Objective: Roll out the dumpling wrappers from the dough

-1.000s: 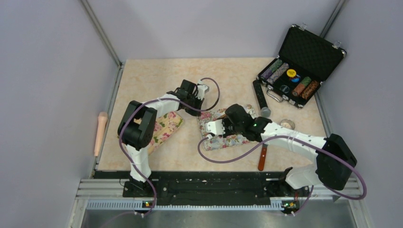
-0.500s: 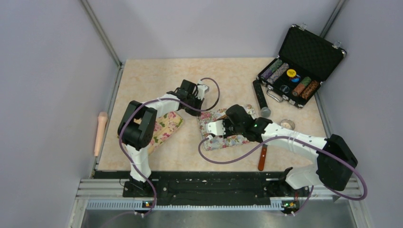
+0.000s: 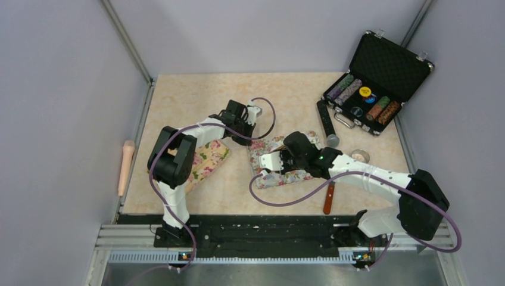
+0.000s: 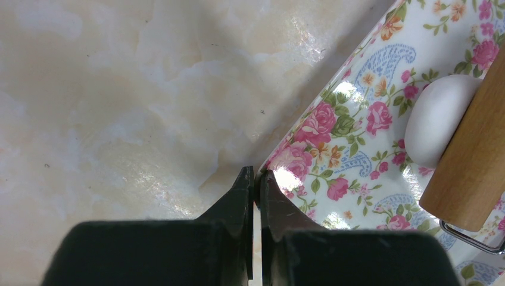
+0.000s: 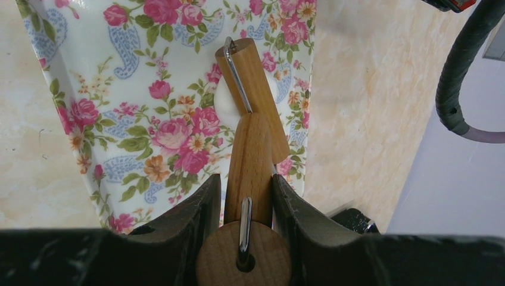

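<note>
On the mat (image 5: 149, 89), mid-surface, the right tool (image 5: 245, 179) is clamped around the handle of the roller (image 5: 253, 83). The wooden barrel lies slanted across the dough (image 5: 221, 100) and covers most of it, so only a white edge peeks out beside the wood. The left wrist view shows more of the dough: a rounded lump, not flat, with the barrel right against it.

The left tool (image 4: 255, 177) is clenched tight on the edge of the mat. Its tips sit right at the mat's edge, with bare surface (image 4: 119, 89) beside them.

From above, the right arm hides the dough and the mat's middle. A floral cloth (image 3: 208, 158) lies under the left arm. An open case (image 3: 390, 62) of chips fills the far right corner, with a black bar (image 3: 324, 118) just beside it. A metal ring (image 3: 360, 156) lies near the right arm, and a brown-handled utensil (image 3: 329, 196) lies towards the near edge. A pink pin (image 3: 125, 165) rests off the surface, along the left rail.
</note>
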Motion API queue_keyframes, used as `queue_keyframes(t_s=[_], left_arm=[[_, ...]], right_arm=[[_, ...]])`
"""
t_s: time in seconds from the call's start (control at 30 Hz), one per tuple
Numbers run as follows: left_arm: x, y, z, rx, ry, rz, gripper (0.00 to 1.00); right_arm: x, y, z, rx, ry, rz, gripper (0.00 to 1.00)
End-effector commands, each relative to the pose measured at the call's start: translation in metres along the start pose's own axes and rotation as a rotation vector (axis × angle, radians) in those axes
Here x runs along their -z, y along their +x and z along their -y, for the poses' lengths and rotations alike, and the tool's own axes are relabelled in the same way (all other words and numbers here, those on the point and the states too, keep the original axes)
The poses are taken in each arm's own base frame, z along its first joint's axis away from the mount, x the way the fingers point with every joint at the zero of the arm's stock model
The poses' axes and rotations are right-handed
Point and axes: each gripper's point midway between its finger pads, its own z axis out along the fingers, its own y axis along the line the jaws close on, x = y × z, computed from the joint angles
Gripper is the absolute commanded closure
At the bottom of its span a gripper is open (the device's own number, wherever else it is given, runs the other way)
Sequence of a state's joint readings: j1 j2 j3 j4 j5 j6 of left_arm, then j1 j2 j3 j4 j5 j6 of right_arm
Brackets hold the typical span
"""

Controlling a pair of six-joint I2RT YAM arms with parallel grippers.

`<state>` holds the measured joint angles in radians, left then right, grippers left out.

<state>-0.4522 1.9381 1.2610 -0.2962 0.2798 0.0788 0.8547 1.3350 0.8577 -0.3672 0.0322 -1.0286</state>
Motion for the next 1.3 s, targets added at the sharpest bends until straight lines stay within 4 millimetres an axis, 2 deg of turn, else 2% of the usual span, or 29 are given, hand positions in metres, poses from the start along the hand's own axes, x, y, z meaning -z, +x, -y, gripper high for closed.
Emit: queue_keyframes(t_s=[0.0,1.27], left_arm=[[-0.0041,0.0001,-0.0118,-0.008,-0.059,0.016,1.00],[-0.0046,0.0009,-0.0116,-0.007,-0.057,0.012,1.00]], right_arm=[[0.0125,0.0414,-0.1122,-0.061,-0.417,-0.140,1.00],[0.0183,0.0431,-0.1190,-0.075,-0.452,-0.151,1.00]])
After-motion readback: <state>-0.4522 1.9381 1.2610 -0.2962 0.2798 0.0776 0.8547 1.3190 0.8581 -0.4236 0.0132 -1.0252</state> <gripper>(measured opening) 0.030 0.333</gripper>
